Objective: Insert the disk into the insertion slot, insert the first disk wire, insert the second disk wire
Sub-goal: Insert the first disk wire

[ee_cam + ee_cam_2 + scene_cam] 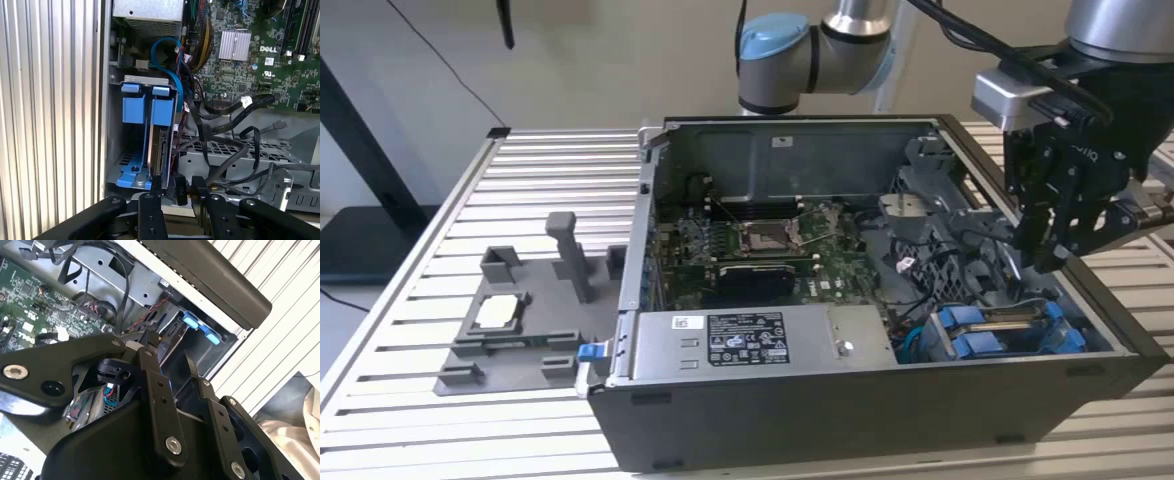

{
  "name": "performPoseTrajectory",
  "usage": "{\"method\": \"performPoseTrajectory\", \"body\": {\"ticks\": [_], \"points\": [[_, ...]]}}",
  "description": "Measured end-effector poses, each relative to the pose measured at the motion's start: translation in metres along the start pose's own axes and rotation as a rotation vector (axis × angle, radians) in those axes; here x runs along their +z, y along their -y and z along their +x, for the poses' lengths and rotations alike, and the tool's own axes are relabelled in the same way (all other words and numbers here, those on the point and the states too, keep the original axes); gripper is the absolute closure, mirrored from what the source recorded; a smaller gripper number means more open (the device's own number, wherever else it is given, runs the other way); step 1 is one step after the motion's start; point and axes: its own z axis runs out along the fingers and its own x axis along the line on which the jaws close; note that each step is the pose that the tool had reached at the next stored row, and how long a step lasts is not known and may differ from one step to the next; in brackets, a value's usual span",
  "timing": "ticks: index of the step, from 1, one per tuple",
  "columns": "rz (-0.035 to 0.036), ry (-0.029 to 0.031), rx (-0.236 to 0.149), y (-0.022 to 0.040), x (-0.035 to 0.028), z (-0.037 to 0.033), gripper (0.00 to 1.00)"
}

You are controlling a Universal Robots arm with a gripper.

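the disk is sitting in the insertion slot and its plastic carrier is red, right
Not red. The disk is sitting in the insertion slot, but its plastic carrier is bright blue, as the first wrist view shows.

disk [160, 145] inside insertion slot [145, 79]

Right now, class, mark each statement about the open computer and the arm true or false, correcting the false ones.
1. The computer case lies open on a slatted table. True.
2. The gripper hangs over the case's end at the exterior view's left. False: it hangs at that view's right.
3. The disk sits in the insertion slot. True.
4. The grey fixture stands inside the case. False: it stands outside, on the table.
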Motion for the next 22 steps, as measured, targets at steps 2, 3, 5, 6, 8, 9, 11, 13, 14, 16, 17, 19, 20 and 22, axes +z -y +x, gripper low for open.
{"method": "performPoseTrajectory", "body": {"ticks": [2,3,5,6,8,9,11,13,14,16,17,19,20,22], "points": [[0.0000,-0.0002,0.000,0.0000,0.0000,-0.0002,0.64],[0.0000,-0.0003,0.000,0.0000,0.0000,-0.0002,0.64],[0.0000,-0.0003,0.000,0.0001,0.0000,-0.0003,0.78],[0.0000,-0.0003,0.000,0.0001,0.0000,-0.0003,0.81],[0.0000,-0.0004,0.000,0.0001,0.0000,-0.0003,0.81],[0.0000,-0.0004,0.000,0.0001,0.0000,-0.0003,0.81],[-0.0006,-0.0002,0.000,0.0002,0.0000,-0.0003,0.81],[-0.0007,-0.0003,0.000,0.0003,0.0000,-0.0003,0.81],[-0.0007,-0.0004,0.000,0.0003,0.0000,-0.0003,0.81],[-0.0007,-0.0003,0.000,0.0005,0.0001,-0.0003,0.81],[-0.0007,-0.0004,0.000,0.0006,0.0001,-0.0003,0.81],[-0.0007,-0.0005,0.000,0.0008,0.0002,-0.0002,0.81],[-0.0007,-0.0005,0.000,0.0010,0.0004,-0.0002,0.81],[-0.0031,-0.0001,0.000,0.0033,0.0012,0.0005,0.81]]}}
